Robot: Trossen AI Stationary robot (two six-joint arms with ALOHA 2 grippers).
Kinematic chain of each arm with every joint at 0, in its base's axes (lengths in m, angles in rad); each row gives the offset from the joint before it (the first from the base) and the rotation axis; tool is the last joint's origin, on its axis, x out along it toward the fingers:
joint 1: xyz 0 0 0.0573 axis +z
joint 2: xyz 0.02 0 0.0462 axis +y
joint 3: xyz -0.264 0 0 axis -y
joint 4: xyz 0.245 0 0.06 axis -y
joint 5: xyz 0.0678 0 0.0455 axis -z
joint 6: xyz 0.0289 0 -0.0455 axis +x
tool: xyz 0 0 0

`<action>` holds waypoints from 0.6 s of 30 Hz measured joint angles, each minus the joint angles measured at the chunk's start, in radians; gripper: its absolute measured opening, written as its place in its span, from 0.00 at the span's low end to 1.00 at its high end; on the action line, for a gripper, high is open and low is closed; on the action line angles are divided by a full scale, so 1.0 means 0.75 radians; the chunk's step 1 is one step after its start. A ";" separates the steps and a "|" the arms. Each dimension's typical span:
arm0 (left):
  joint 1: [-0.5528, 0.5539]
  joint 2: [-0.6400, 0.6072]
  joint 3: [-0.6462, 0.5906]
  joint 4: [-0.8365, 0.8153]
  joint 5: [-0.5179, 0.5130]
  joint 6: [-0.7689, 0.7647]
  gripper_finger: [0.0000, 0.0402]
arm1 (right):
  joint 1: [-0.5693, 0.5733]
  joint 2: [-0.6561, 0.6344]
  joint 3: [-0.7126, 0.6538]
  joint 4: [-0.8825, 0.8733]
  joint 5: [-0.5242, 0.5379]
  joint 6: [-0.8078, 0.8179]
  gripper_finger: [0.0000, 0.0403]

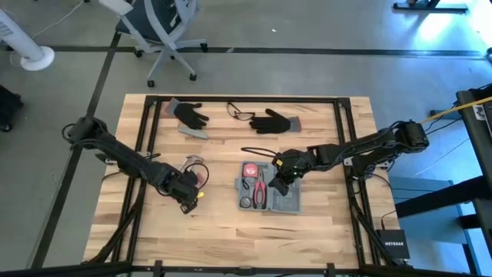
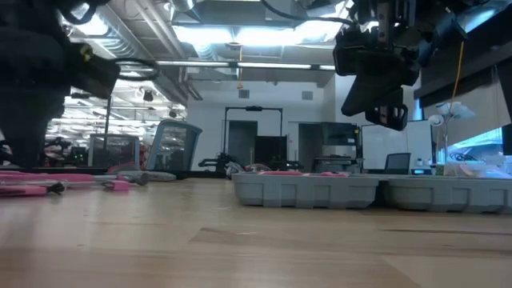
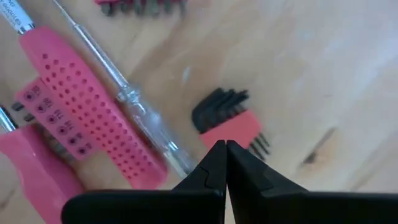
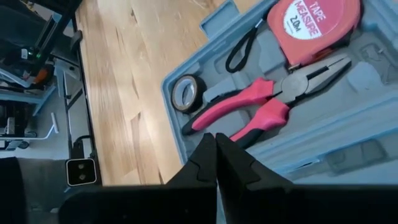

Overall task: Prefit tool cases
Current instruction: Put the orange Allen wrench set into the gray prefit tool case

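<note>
The grey-blue tool case [image 1: 269, 192] lies open on the table, right of centre, its low wall [image 2: 320, 190] showing in the low view. In its moulded slots [image 4: 348, 118] sit a red tape measure [image 4: 314, 25], red-handled pliers [image 4: 261, 106] and a tape roll [image 4: 185, 92]. My right gripper [image 1: 280, 181] hangs shut above the case's right half [image 2: 384, 108], clear of it [image 4: 216, 140]. My left gripper [image 1: 188, 196] is shut [image 3: 225, 146] over the loose tools [image 1: 196, 173], its tips above a red hex-key set [image 3: 224, 118].
A pink bit holder [image 3: 81, 118] and a clear-handled screwdriver [image 3: 137, 106] lie beside the hex keys. Two black gloves [image 1: 191, 115] [image 1: 275, 121] and a pair of glasses [image 1: 240, 113] lie near the far edge. An office chair [image 1: 165, 31] stands beyond the table.
</note>
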 joint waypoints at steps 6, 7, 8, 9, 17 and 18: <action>0.032 0.023 -0.003 0.113 -0.043 0.101 0.00 | 0.000 0.001 0.000 0.001 0.000 0.018 0.00; 0.035 0.026 -0.003 0.114 -0.047 0.101 0.00 | 0.000 0.001 0.000 0.001 0.000 0.022 0.00; 0.039 0.028 -0.003 0.110 -0.051 0.102 0.00 | 0.000 0.001 0.000 0.000 0.000 0.031 0.00; 0.039 0.028 -0.003 0.105 -0.061 0.106 0.00 | 0.000 0.001 0.000 0.001 0.001 0.038 0.00; 0.040 0.037 -0.003 0.084 -0.112 0.133 0.00 | 0.000 0.001 0.000 0.000 0.025 0.045 0.00; 0.040 0.046 -0.003 0.084 -0.112 0.133 0.00 | 0.000 0.001 0.000 -0.001 0.025 0.046 0.00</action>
